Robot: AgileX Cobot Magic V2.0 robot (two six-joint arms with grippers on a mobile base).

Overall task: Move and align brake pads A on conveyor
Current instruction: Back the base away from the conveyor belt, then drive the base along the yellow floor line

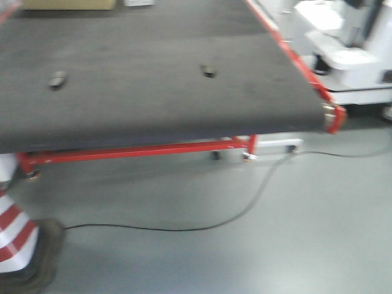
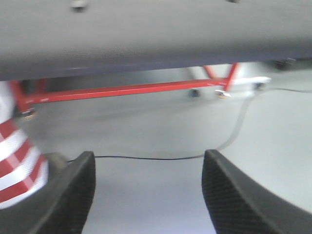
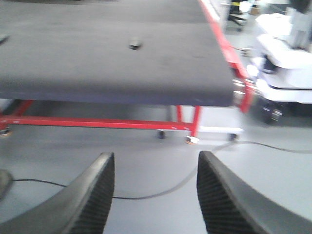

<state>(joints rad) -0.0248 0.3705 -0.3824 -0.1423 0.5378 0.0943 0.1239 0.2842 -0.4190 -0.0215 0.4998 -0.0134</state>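
The conveyor (image 1: 153,104) was recorded ahead, with its dark belt edged in red on the right. It was carried on a red frame (image 1: 135,151). Two brake pads were noted on the belt, well apart. The left brake pad (image 1: 57,78) lay toward the left side and the right brake pad (image 1: 209,70) nearer the middle. Both were blurred, and they were possibly skewed to one another.

The left gripper (image 2: 148,195) was held short of the belt's near edge, over the floor. Its fingers (image 2: 68,195) were spread wide, with nothing between them. The right gripper (image 3: 156,195) was held likewise, its fingers (image 3: 92,195) apart and empty.

A black cable (image 1: 245,211) was seen trailing across the grey floor. A red-and-white striped cone (image 1: 12,233) was noted at the near left, and a white machine (image 1: 343,49) at the far right.
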